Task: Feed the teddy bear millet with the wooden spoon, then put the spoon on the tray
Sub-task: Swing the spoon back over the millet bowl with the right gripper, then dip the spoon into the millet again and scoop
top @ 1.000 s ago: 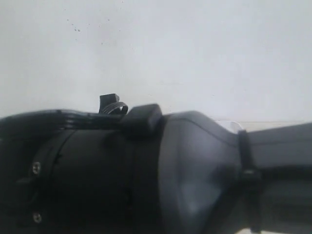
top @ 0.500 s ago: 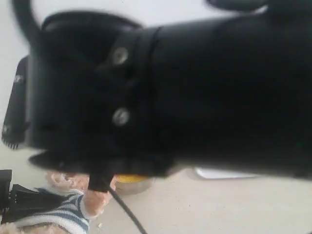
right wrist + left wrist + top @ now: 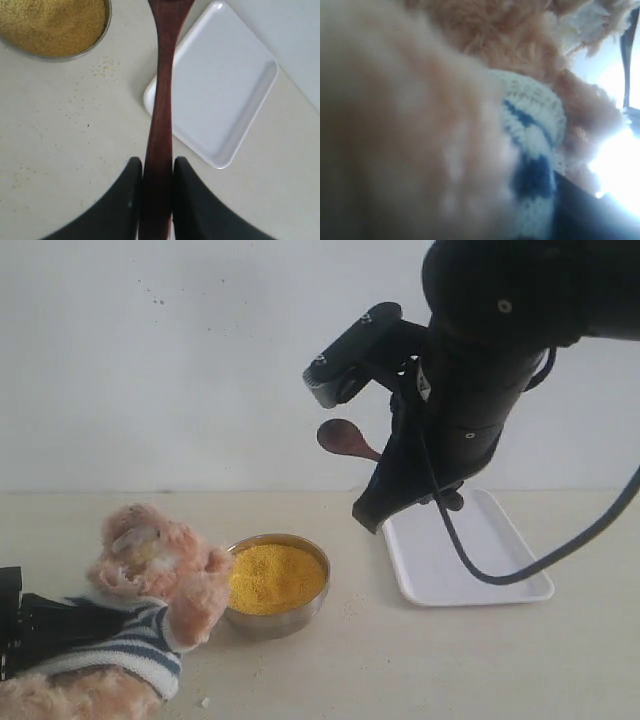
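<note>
1 round metal bowl heaped with fine yellow millet, beside tan plush teddy bear. 1 flat white rectangular tray. Right tool clenched on dark reddish-brown wooden spoon, aloft. Left tool against bear; grip indiscernible.

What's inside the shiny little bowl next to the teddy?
The metal bowl holds yellow millet, nearly up to its rim. The grains cover the bottom, so nothing beneath them shows. A paw of the teddy bear hides a bit of the bowl's edge.
</note>
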Tool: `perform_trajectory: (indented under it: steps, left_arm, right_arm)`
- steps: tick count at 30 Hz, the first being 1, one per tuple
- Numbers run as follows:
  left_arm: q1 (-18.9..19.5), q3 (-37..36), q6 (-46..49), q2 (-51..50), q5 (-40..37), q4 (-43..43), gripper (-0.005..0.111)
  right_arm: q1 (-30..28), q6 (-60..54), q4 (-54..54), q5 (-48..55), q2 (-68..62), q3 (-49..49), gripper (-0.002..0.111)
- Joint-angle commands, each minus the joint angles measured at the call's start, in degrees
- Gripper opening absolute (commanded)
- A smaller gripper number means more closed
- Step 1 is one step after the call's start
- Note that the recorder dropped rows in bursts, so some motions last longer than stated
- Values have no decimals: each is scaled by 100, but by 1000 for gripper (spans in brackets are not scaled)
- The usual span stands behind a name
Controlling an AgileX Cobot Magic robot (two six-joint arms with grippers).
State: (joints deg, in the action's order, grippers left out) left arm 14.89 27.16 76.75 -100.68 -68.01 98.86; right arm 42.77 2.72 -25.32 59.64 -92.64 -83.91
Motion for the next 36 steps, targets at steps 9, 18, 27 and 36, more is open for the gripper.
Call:
perform_trajectory:
  steps: [9,18,27,36]
  left_arm:
    - [-5,624,-32,22,-195,108,4]
    - [-5,624,-191,22,-195,108,4]
    - [-5,624,-239,22,227,108,4]
    - [-5,624,-497,22,700,108,4]
  right_arm:
    - [-60,-751,624,211,-252,-23,0]
    - [316,-1191,356,428,-1531,-1236,0]
    - [408,-1837,-634,808,-2190,-1810,0]
    - [644,-1987,-769,653,-2852,-1810,0]
